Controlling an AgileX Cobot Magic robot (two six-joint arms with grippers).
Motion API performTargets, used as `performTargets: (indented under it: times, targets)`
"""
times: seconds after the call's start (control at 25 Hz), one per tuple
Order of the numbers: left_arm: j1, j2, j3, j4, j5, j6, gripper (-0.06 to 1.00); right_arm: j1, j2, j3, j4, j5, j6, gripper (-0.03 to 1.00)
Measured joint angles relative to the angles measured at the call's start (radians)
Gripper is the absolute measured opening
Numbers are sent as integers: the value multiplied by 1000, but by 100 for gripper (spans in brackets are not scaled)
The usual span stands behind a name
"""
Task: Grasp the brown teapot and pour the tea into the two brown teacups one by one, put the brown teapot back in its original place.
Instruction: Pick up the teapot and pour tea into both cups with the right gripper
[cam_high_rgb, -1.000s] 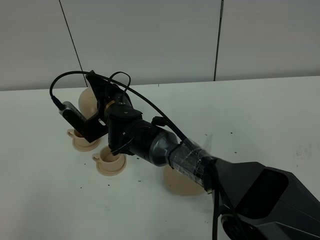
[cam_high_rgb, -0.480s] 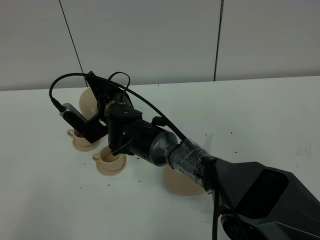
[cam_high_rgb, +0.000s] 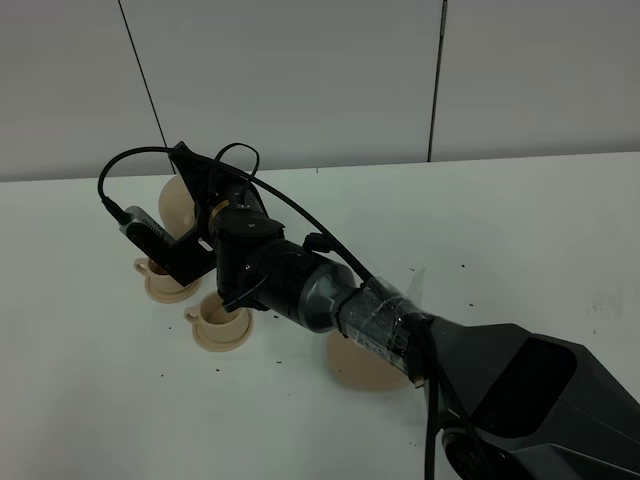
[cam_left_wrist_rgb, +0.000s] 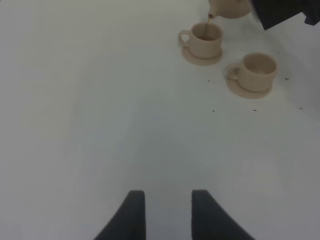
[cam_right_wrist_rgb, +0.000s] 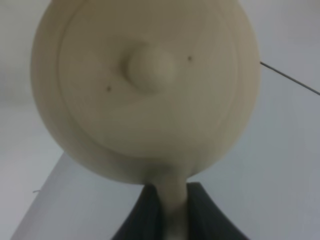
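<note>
So the brown teapot (cam_right_wrist_rgb: 150, 95) is up in the air, off to the left side of the white table (cam_high_rgb: 520, 230) and well apart from its wide saucer (cam_high_rgb: 362, 372), which lies flat and plain, partly tucked under the right arm. Up close the pot is a squat, round thing in matte beige-tan clay, with a lid (cam_right_wrist_rgb: 147, 80) that has a fat little knob (cam_right_wrist_rgb: 150, 65) and a couple of tiny dark specks on it. The right gripper (cam_right_wrist_rgb: 172, 217) has its dark fingers (cam_right_wrist_rgb: 145, 220) pinched tight on the slim loop handle (cam_right_wrist_rgb: 172, 200), one on each side. The pot is tipped, spout down over the far teacup (cam_left_wrist_rgb: 206, 37), and a thin reddish-brown thread of tea (cam_left_wrist_rgb: 208, 18) runs from the spout into it. The near teacup (cam_left_wrist_rgb: 259, 67) stands just beside that one, same pale clay, loop handle, each on its own small round saucer (cam_left_wrist_rgb: 250, 89). From the high camera the arm hides most of the pot, only a rounded tan bulge shows behind the gripper. The left gripper (cam_left_wrist_rgb: 167, 212) sits over plain table, well apart from the cups, fingers spread with nothing between them.
</note>
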Motion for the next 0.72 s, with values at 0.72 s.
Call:
performTargets:
  times: [0.72]
  targets:
    - [0, 0, 0, 0, 0, 0, 30, 0, 0, 0, -3, 0, -15, 9]
